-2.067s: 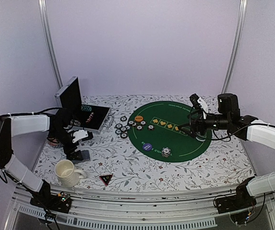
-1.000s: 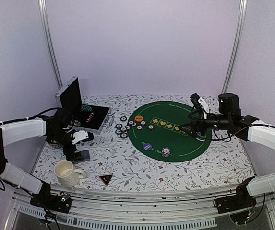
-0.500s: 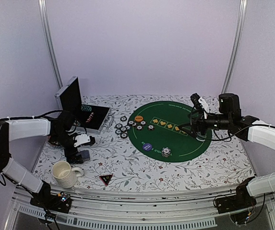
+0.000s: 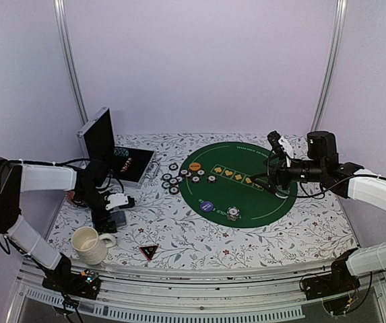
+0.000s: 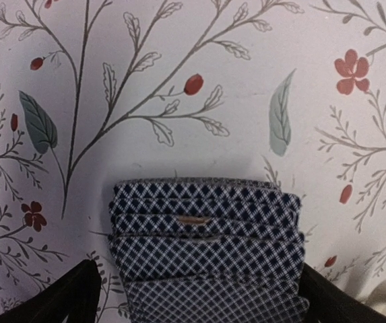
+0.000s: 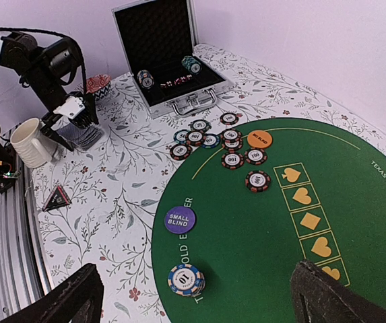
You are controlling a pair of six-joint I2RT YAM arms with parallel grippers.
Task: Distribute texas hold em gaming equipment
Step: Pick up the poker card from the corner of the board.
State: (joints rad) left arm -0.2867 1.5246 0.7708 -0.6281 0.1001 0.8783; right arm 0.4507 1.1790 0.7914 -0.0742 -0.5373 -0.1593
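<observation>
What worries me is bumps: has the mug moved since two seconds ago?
Yes: the mug has slid slightly left, away from the triangular marker, which stayed put.

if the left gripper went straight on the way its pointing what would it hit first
The stack of playing cards, lying on the floral tablecloth directly between the open fingers of the left gripper. The gap left above it is hard to judge.

One mug [image 6: 31,142], two buttons [image 6: 259,139], one triangular marker [image 6: 57,198], one card stack [image 5: 206,235].
</observation>
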